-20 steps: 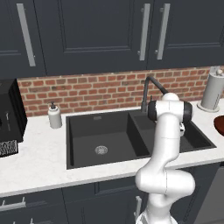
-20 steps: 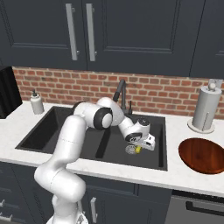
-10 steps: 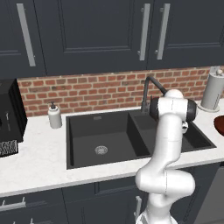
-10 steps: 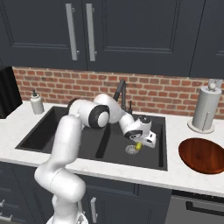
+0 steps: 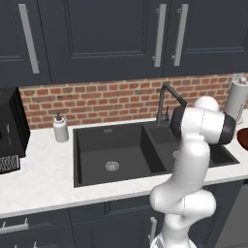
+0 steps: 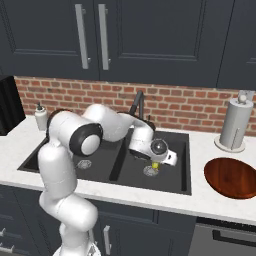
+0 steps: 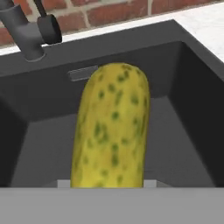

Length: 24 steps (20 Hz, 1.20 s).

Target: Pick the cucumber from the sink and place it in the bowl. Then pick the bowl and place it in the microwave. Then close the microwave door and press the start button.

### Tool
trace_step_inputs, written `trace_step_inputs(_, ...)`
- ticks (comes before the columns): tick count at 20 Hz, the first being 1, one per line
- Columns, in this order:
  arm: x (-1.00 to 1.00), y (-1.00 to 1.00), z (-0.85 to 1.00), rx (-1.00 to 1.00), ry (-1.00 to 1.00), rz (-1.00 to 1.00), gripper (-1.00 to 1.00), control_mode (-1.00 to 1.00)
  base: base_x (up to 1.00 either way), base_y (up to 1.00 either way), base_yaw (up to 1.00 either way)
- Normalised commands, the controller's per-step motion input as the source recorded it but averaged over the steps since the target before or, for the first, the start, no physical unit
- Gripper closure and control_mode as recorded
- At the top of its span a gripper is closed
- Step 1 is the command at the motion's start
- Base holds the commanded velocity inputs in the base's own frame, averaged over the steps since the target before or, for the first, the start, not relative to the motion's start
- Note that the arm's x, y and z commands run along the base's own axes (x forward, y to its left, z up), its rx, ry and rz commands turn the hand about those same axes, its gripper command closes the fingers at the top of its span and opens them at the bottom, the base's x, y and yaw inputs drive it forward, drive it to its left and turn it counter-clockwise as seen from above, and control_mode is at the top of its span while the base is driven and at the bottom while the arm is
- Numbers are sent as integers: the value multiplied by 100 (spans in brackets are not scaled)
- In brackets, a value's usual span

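Note:
The cucumber (image 7: 111, 127), yellow-green and speckled, stands close before the hand camera, clear of the floor of the sink (image 7: 183, 144). In the right base view my gripper (image 6: 155, 163) reaches down into the right basin of the black sink (image 6: 184, 167), shut on the cucumber (image 6: 155, 166) just over the drain. The reddish-brown bowl (image 6: 232, 177) lies on the counter right of the sink, apart from the gripper; its edge (image 5: 242, 137) peeks past my arm. The microwave and its door are out of view.
The dark faucet (image 6: 138, 102) curves over the divider behind the hand. A paper towel roll (image 6: 234, 125) stands behind the bowl. A soap dispenser (image 5: 60, 128) sits left of the sink, and a black appliance with a grille (image 5: 7, 131) is at the far left.
The arm's elbow has swung out toward the cameras, and the hand with the cucumber has risen slightly over the right basin. The grip has stayed the same.

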Motion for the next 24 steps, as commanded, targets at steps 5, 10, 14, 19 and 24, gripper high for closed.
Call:
trace_step_inputs(5, -77, 0, 100, -4, -22, 7, 100, -100, 0, 0, 0)
trace_step_inputs(10, -49, 0, 100, -6, -4, 0, 100, -100, 0, 0, 0)
trace_step_inputs(14, -29, 0, 100, -2, 0, -1, 100, -100, 0, 0, 0)
trace_step_inputs(19, -22, -9, 100, 0, 0, -3, 100, -100, 0, 0, 0)
trace_step_inputs(24, -35, -37, 100, -3, 18, -17, 100, -100, 0, 0, 0)
